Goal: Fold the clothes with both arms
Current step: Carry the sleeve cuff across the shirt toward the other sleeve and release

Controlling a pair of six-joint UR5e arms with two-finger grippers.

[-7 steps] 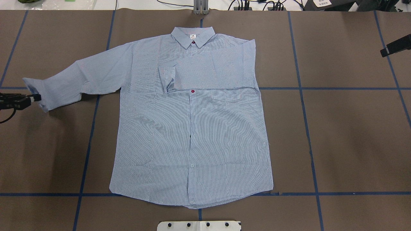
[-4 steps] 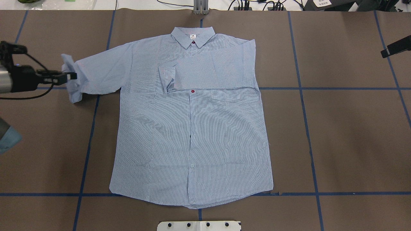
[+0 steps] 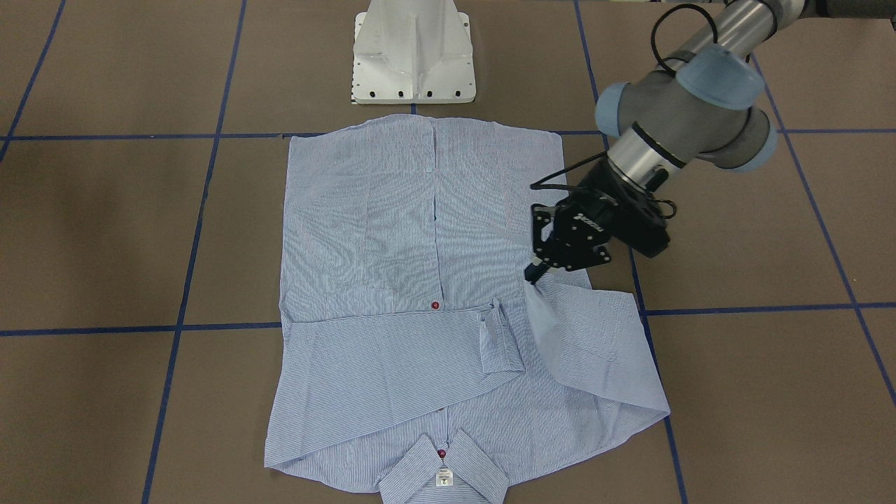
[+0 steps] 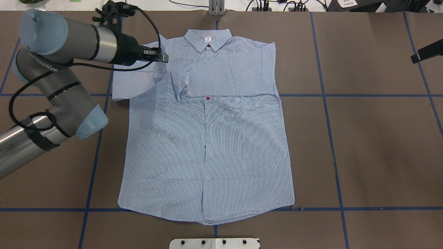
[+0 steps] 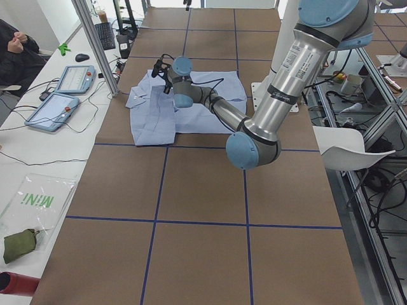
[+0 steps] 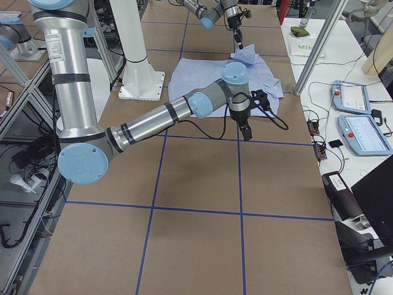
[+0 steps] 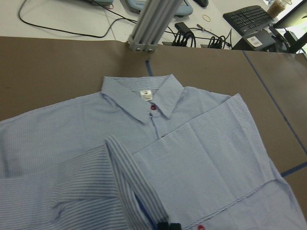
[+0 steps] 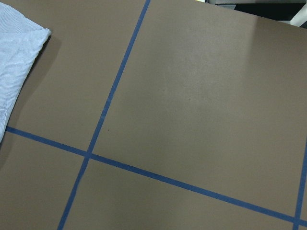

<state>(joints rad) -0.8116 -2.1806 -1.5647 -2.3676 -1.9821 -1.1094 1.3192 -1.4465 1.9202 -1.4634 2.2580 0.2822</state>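
Note:
The light blue striped shirt [image 4: 207, 145] lies flat, front up, collar [image 4: 207, 38] at the far edge. One sleeve [image 4: 225, 77] is folded across the chest. My left gripper [image 4: 163, 57] is shut on the other sleeve's cuff and holds it raised over the shirt's right shoulder; the sleeve [image 4: 133, 81] trails back in a loose fold. The front view shows the left gripper [image 3: 534, 275] pinching the cuff [image 3: 542, 301]. The left wrist view shows the cuff [image 7: 129, 177] and collar [image 7: 144, 96]. My right gripper [image 4: 427, 51] hovers far right, off the shirt; I cannot tell whether it is open.
The white pedestal base [image 3: 413, 52] stands at the near table edge by the hem. Blue tape lines [image 4: 332, 95] grid the brown table. An aluminium post [image 4: 216, 7] stands behind the collar. Tablets [image 5: 60, 105] and cables lie on a side bench.
My left gripper lifted the cuff off the table at the far left and carried it right and away, over the shirt's shoulder. The sleeve now folds inward. The right arm has not moved.

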